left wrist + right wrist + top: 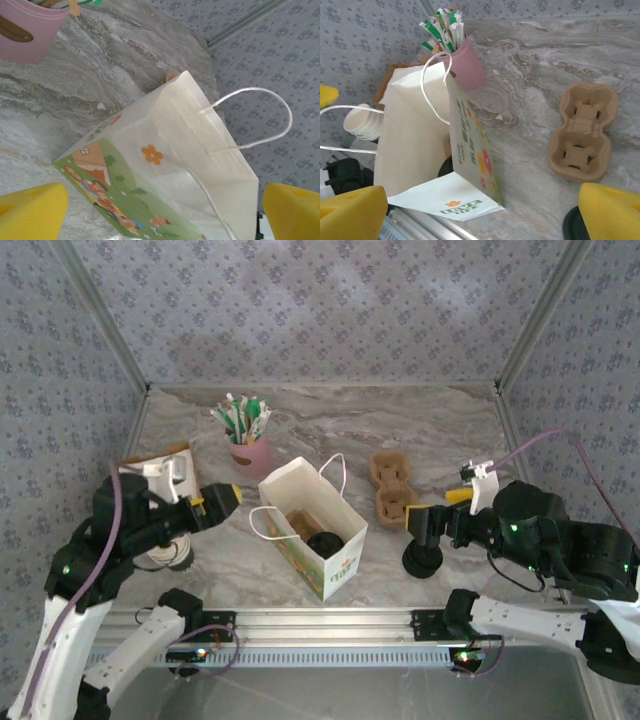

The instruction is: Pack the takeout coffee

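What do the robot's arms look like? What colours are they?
The left arm and right arm are white near the base and black higher up, with chunky round joints. The left gripper and right gripper are black with soft yellow pads. A purple cable runs along each arm.

Grey marbled table top (430, 415) lying in soft even light, flowered blue-grey walls (320, 300) standing at nine, twelve and three o'clock, aluminium posts (100, 310) rising at ten and two o'clock, metal rail (330, 620) running along six o'clock
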